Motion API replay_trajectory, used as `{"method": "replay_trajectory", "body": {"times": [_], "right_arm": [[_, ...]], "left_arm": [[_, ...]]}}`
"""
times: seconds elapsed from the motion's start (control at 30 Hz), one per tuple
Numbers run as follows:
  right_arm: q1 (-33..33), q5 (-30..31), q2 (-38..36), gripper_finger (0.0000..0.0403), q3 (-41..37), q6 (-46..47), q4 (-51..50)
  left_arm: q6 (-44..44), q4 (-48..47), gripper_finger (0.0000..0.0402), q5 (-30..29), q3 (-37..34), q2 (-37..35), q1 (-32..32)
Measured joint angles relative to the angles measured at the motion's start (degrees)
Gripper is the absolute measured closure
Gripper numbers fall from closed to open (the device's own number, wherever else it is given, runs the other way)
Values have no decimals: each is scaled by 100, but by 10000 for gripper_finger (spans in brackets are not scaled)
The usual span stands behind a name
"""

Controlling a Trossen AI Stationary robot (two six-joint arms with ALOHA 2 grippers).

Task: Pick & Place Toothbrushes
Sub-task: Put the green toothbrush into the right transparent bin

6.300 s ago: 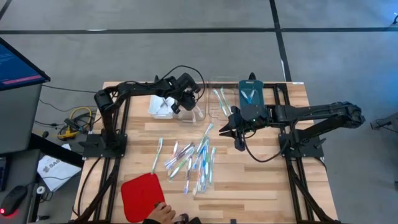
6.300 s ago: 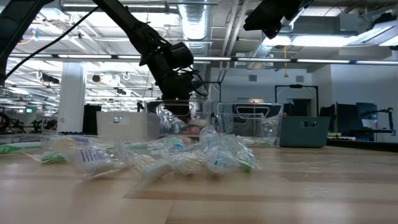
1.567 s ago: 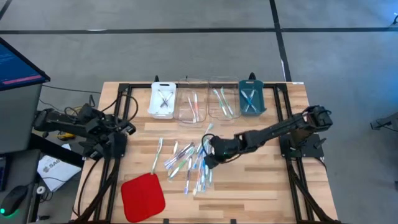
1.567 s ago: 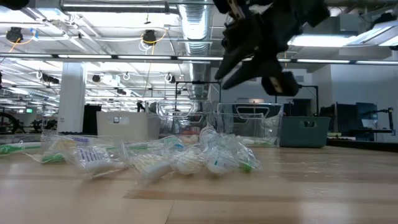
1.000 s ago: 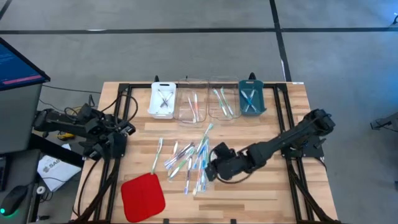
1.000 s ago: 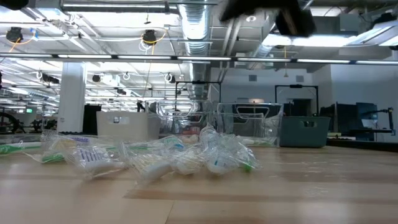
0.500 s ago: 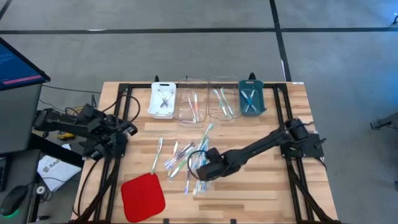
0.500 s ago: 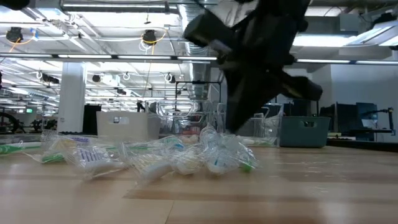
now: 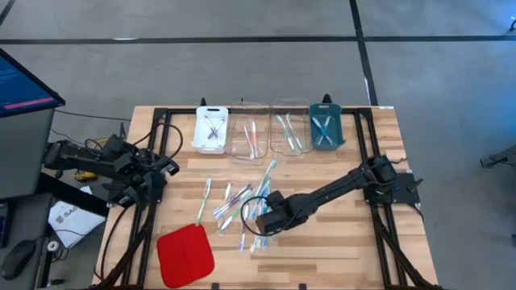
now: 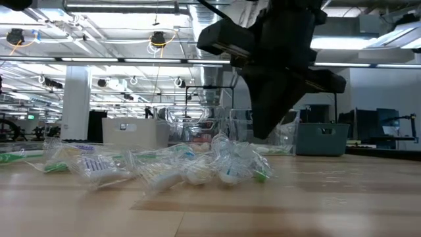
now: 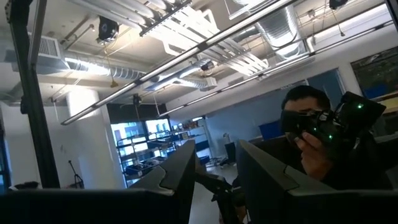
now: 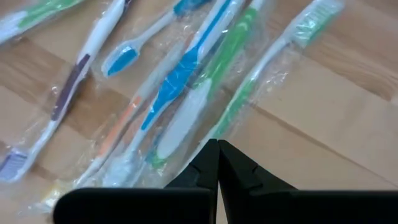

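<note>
1. The right gripper hangs low over the toothbrushes, a wrapped heap at the tabletop's middle; its fingers are pressed together, holding nothing, likely aiming at one wrapper.
2. Four trays along the far edge already hold sorted brushes.
3. The left gripper is parked off the left edge, part-open and empty.

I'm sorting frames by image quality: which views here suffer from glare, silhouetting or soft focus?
Low view: the right gripper is a backlit silhouette against bright ceiling lights, and the toothbrushes show wrapper glare. Right wrist view: wrappers glint; the fingers are soft. Left wrist view: dim room, bright ceiling strips. High view: evenly lit.
</note>
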Motion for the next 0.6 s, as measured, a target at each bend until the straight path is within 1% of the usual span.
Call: {"method": "replay_trajectory", "body": {"times": [0.13, 0.23, 0.43, 0.6], "right_arm": [[-87, -10, 0, 400, 0, -23, -56], [-136, 16, 0, 390, 0, -24, -99], [-152, 47, 0, 337, -8, -130, -111], [-156, 207, 0, 299, -15, -128, -117]], "left_arm": [[-3, 3, 293, -2, 0, 0, 0], [-3, 2, 293, -2, 0, 0, 0], [-3, 2, 293, -2, 0, 0, 0], [-3, 2, 293, -3, 0, 0, 0]]}}
